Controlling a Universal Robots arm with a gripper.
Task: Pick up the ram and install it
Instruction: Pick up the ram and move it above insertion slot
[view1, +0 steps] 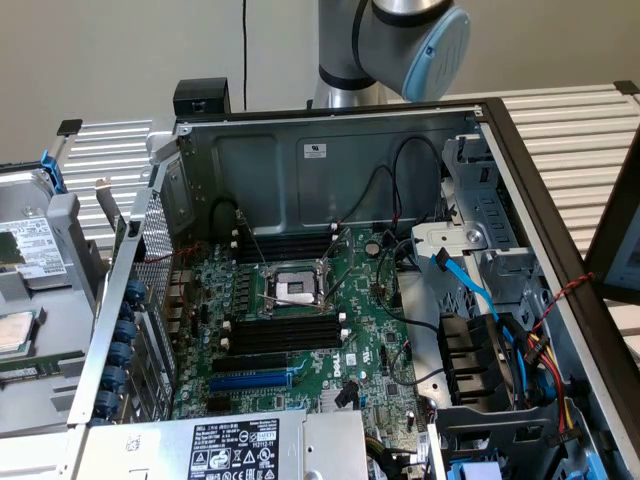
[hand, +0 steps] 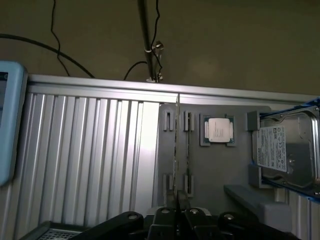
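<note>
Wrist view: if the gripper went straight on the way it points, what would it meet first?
Most likely the grey tray, directly in line with the ram held in the gripper. Depth is unclear, so I cannot tell whether they touch.

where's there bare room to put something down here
The ribbed tabletop beside the grey tray is bare. The tray is crowded: ram, cpu, drive. Inside the case, cables crowd the exterior view's right.
</note>
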